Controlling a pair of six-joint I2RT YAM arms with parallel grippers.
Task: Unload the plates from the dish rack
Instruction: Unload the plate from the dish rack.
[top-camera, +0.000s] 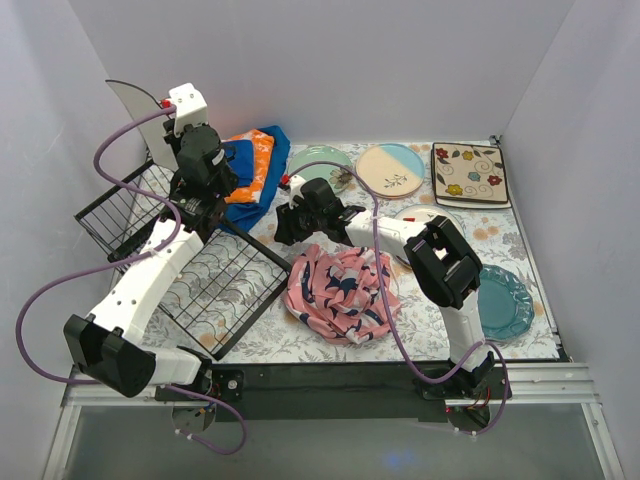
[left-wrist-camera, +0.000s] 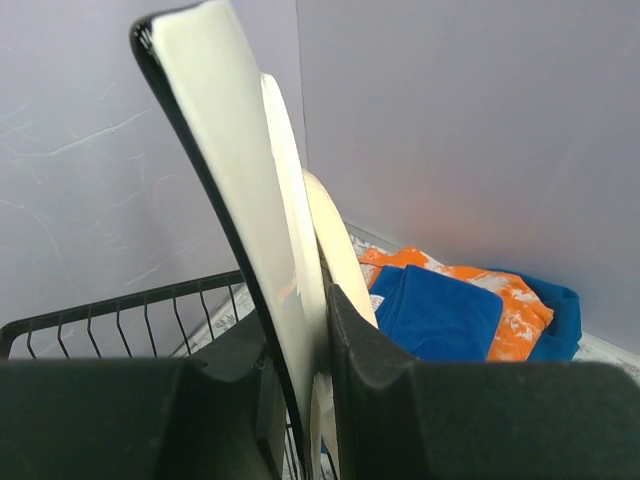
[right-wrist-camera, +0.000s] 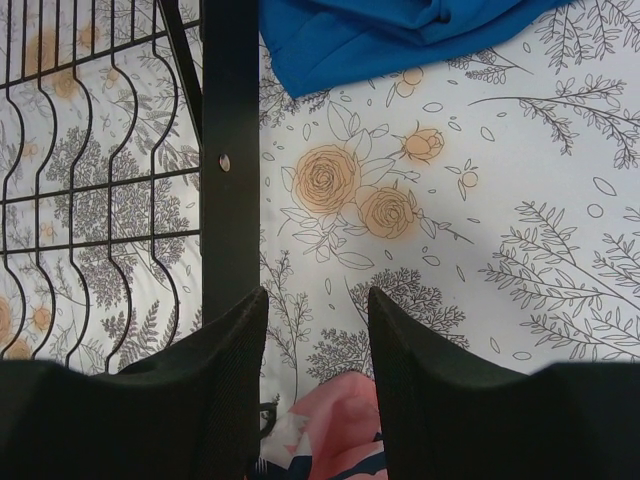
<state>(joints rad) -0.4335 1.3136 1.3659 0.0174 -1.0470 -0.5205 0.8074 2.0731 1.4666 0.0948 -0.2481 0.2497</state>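
Note:
My left gripper (top-camera: 172, 130) is shut on a pale plate with a dark rim (top-camera: 135, 100) and holds it upright over the far left end of the black wire dish rack (top-camera: 215, 285). In the left wrist view the fingers (left-wrist-camera: 360, 340) clamp that plate (left-wrist-camera: 225, 190), and more pale edges show behind it. My right gripper (top-camera: 288, 228) is open and empty, low over the table beside the rack's frame (right-wrist-camera: 230, 150). A mint green plate (top-camera: 318, 165), a cream-and-blue plate (top-camera: 392, 170), a cream square plate (top-camera: 468, 175) and a teal plate (top-camera: 505, 302) lie on the table. A white plate (top-camera: 425, 213) is partly hidden by the right arm.
A pink patterned cloth (top-camera: 340, 292) lies crumpled in the middle, just below my right gripper (right-wrist-camera: 315, 300). Folded blue-orange cloths (top-camera: 255, 165) lie at the back beside the rack. White walls close in the left, back and right.

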